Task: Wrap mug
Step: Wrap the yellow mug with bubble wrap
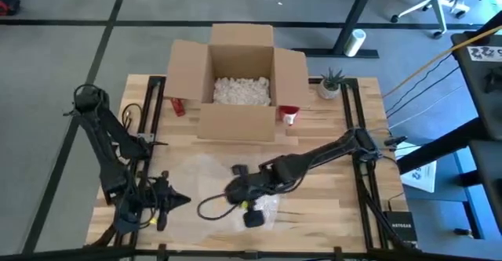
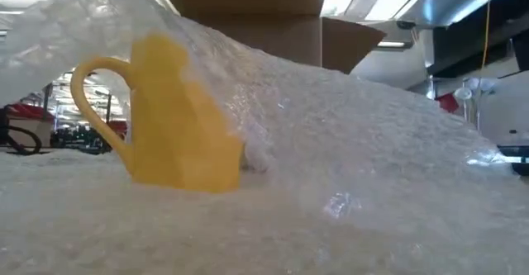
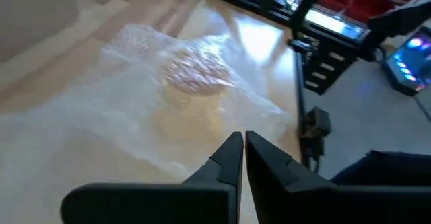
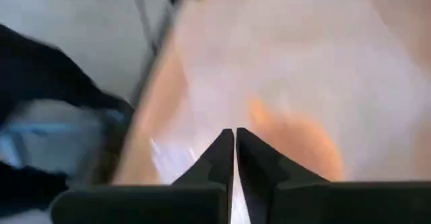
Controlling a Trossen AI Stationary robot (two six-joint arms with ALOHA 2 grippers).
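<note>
Yellow mug (image 2: 173, 118) upright under bubble wrap (image 2: 347, 135); right claw (image 4: 234, 138) pinched on the wrap (blurred), left claw (image 3: 244, 143) closed, empty, over tabletop (image 1: 329, 175).

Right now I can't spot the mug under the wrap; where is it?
In the low view the yellow mug stands upright at left, half under the bubble wrap; from above, near the table's front edge by the right gripper.
</note>
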